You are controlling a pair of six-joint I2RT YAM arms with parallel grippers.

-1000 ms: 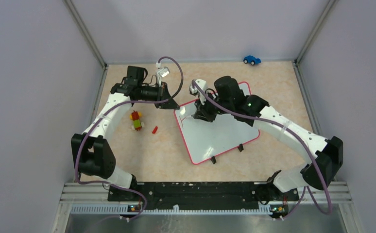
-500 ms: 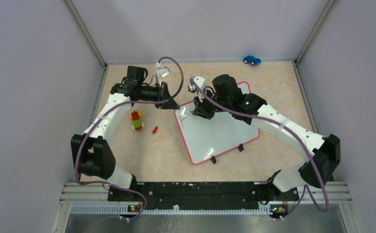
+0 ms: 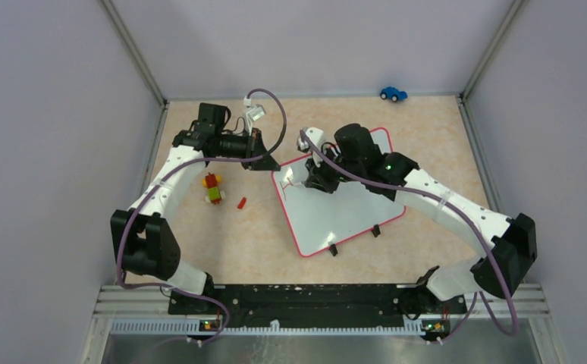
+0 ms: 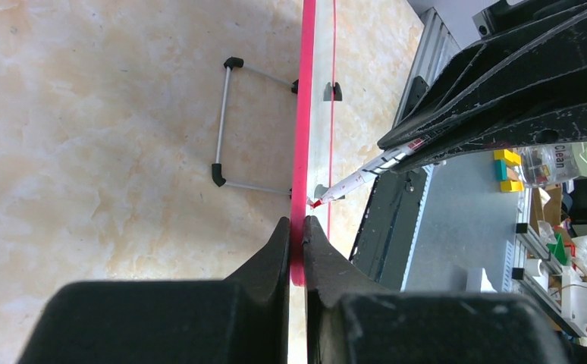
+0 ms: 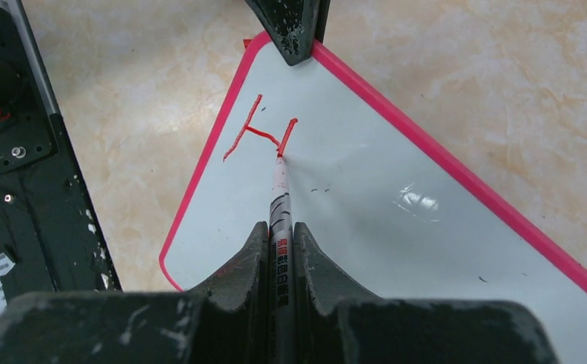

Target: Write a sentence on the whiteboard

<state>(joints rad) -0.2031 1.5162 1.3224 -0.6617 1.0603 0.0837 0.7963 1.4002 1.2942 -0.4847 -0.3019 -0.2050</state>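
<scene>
The right gripper (image 5: pixel 279 236) is pinched narrow around a slim white marker pen (image 5: pixel 278 199). The pen's long axis runs straight away from the jaws to a red tip touching the glossy white, pink-framed whiteboard (image 5: pixel 366 227). There the red handwritten sentence (image 5: pixel 262 135) is only an "H", with the tip at the foot of its second stroke. Blank board lies to the right, so the right arm likely writes that way. Beyond, the left gripper (image 5: pixel 294 26) clamps the board's far corner on the marbled beige counter (image 5: pixel 465 68).
</scene>
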